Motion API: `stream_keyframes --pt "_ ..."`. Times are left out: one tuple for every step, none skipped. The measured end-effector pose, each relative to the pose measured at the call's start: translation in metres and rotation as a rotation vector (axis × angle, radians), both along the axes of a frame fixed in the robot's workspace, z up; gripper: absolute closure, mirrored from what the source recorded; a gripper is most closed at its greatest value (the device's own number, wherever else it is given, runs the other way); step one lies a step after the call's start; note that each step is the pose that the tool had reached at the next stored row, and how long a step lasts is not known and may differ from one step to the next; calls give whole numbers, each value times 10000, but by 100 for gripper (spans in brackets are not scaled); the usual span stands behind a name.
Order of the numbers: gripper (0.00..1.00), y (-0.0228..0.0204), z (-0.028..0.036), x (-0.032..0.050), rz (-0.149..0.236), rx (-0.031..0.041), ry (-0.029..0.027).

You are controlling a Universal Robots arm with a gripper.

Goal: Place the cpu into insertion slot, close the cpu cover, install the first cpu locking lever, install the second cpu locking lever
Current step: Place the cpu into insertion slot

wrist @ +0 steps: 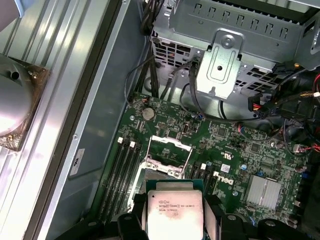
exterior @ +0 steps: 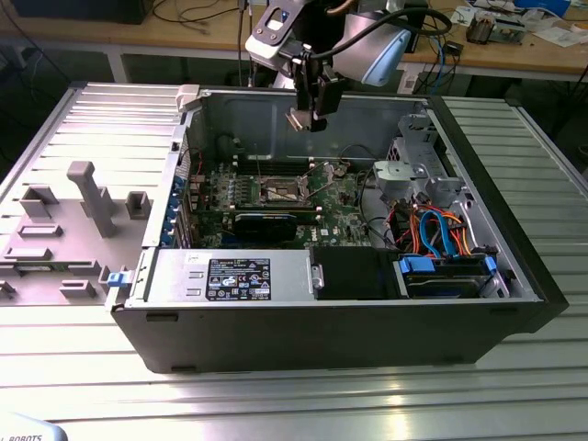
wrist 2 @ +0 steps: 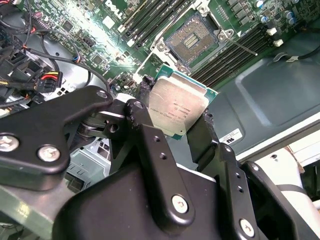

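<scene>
You are working in a robotics lab or electronics workshop: below the gripper, an opened computer case lies on a ribbed metal table. Behind the gripper stand wooden benches strewn with cables and parts. Off to its side sit grey holding fixtures.

The open computer case lies on the surface, with a block of holders beside it on the exterior view's left. Inside, the motherboard lies flat on the case floor. The drive cage sits to the exterior view's right of it, and the power supply runs along the near wall. The insertion slot sits on the board between rows of memory slots, its cpu cover tilted up at one edge. The gripper hangs above the slot, the cpu between its jaws, clear of the board.
</scene>
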State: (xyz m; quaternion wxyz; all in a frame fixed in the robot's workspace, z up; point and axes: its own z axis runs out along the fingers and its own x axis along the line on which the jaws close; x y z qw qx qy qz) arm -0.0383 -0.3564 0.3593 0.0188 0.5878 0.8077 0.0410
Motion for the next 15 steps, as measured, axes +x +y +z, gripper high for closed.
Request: stream_keyframes --pt "46 0 0 0 -2 0 0" --pt "46 0 0 0 -3 0 0" --pt "46 0 0 0 -5 1 -1" --pt "46 0 0 0 -13 0 0" --pt "46 0 0 0 -47 0 -1" --pt "46 0 -1 0 -101 1 -1" --pt "46 0 -2 0 -178 1 -1" --pt "46 0 -3 0 -279 2 -1" --pt "46 0 -5 0 -462 1 0" --pt "46 0 -8 0 -622 1 -1" --pt "46 0 -10 0 -728 1 0" --pt "46 0 -11 0 -855 0 1" --pt "46 0 -11 0 -897 -1 1" --pt "46 0 -12 0 -928 0 0" --pt "46 0 -13 0 -935 0 0"
